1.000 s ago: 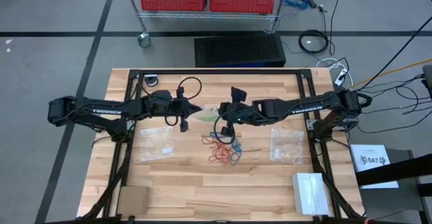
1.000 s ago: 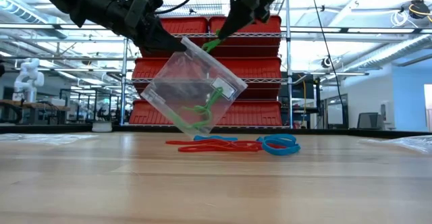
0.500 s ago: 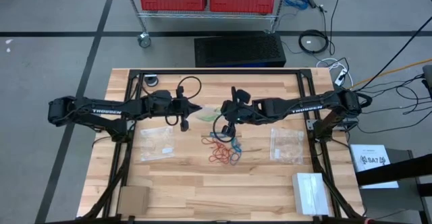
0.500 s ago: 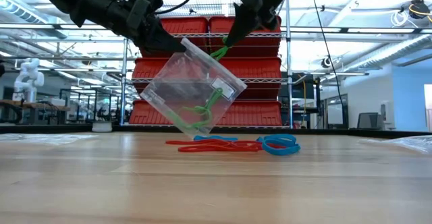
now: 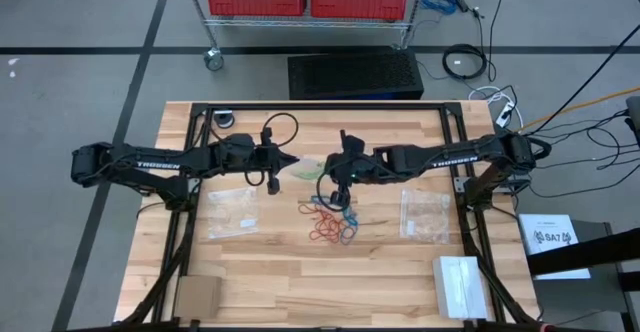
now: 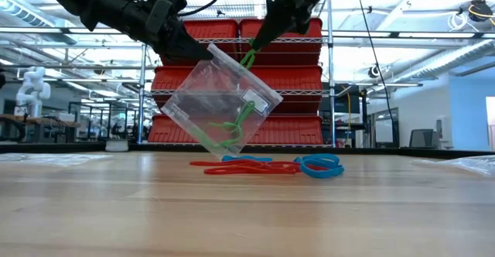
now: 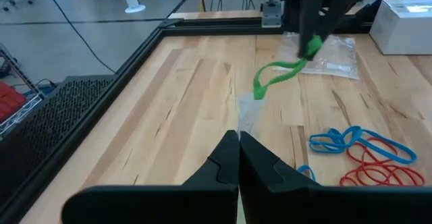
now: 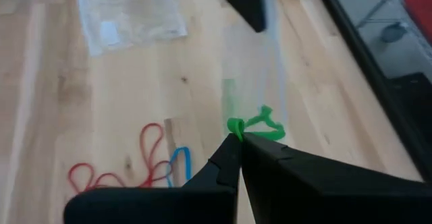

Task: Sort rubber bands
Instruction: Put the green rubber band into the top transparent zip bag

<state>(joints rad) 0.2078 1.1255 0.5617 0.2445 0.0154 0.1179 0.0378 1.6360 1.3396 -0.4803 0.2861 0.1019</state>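
Above the wooden table (image 5: 270, 272), the left gripper (image 6: 199, 53) pinches a clear bag (image 6: 220, 104) holding thin green loops. The right gripper (image 6: 257, 42), fingers shut, grips a green rubber band (image 6: 248, 56) at its mouth. Red and blue rubber bands (image 6: 267, 165) lie tangled beneath.

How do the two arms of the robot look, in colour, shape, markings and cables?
Both arms are black, slender and jointed. The left arm and the right arm each carry white TROSSEN lettering along one link. Black cables loop beside each wrist. The left claw and the right claw each end in two dark fingers tapering to a point.
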